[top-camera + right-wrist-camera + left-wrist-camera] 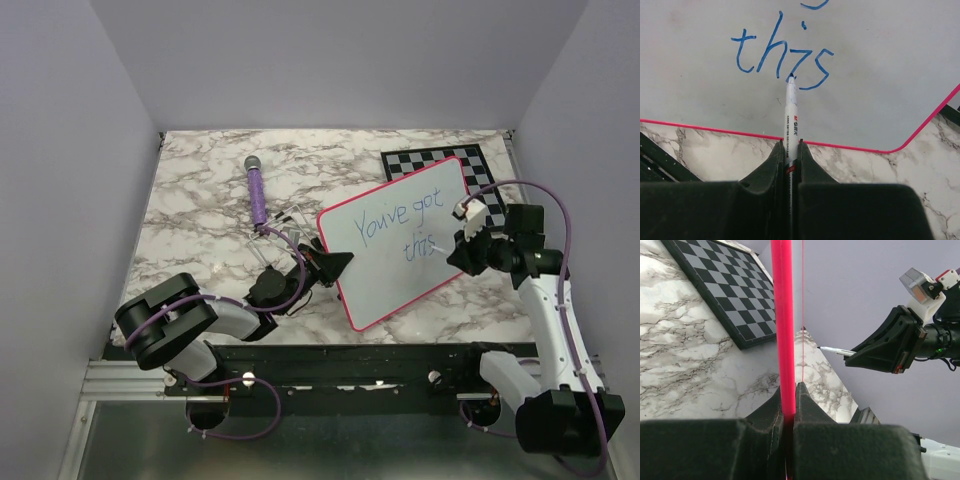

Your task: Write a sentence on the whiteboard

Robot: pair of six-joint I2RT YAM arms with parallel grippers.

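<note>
The whiteboard (440,285) with a pink-red rim is held tilted above the marble table, bearing the blue sentence (400,228) "You've got this" in two lines. My left gripper (335,266) is shut on the board's left rim (782,340), seen edge-on in the left wrist view. My right gripper (462,250) is shut on a white marker (790,120). The marker's blue tip (790,77) touches the board at the bottom of the "i" in "this" (782,57). The marker also shows in the left wrist view (836,351).
A grey-and-black chessboard (440,160) lies behind the whiteboard at the back right, partly under it. A purple microphone-like object (257,192) lies at the back middle-left. Grey walls enclose the table on three sides.
</note>
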